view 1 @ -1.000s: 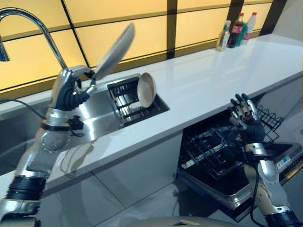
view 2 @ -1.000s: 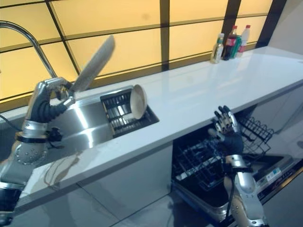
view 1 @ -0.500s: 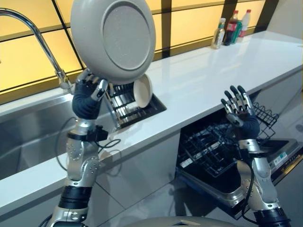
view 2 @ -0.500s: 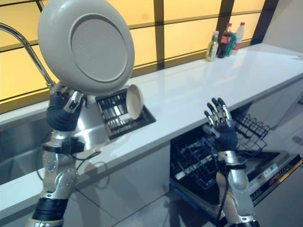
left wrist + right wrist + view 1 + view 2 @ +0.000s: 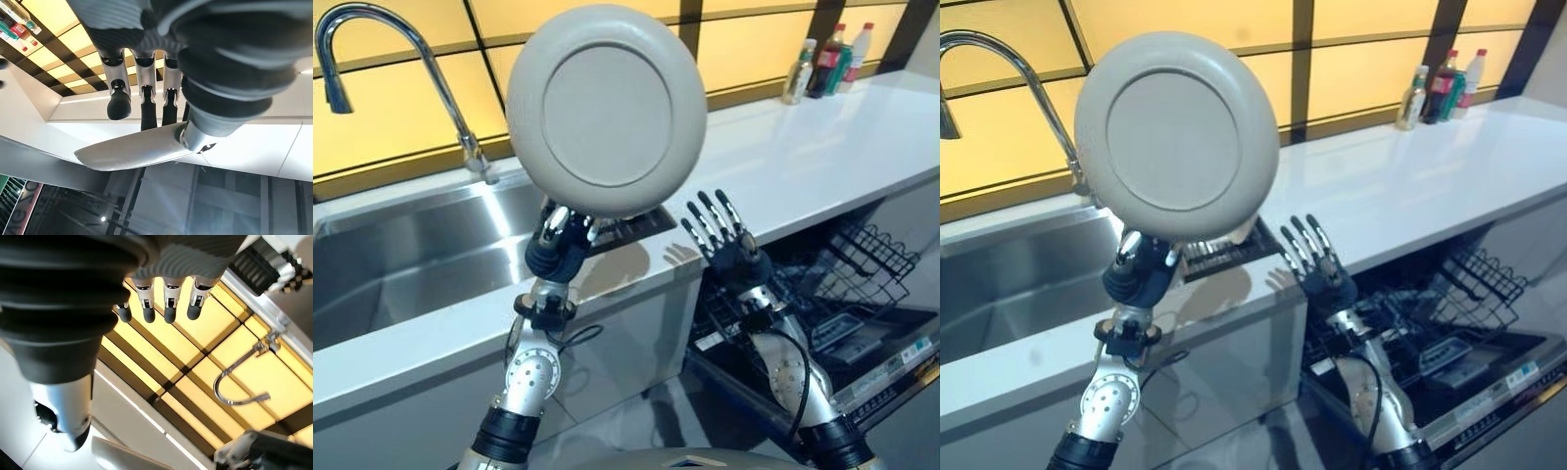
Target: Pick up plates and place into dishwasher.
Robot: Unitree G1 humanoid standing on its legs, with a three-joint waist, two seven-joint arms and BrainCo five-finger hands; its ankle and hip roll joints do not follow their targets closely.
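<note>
left hand [image 5: 556, 250]: raised, fingers pinching | right hand [image 5: 732, 257]: raised, fingers spread

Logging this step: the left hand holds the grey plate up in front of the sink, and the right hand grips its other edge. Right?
Not quite. The left hand does hold the plate up in front of the sink, but the right hand is open and apart from the plate, holding nothing, as the left eye view shows.

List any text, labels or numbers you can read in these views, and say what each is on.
None can be read.
Bottles at the far end of the counter: labels too small to read.
Dishwasher door edge: a label strip, print too blurred.
Plate in the left robot hand: plain, no marks.
</note>
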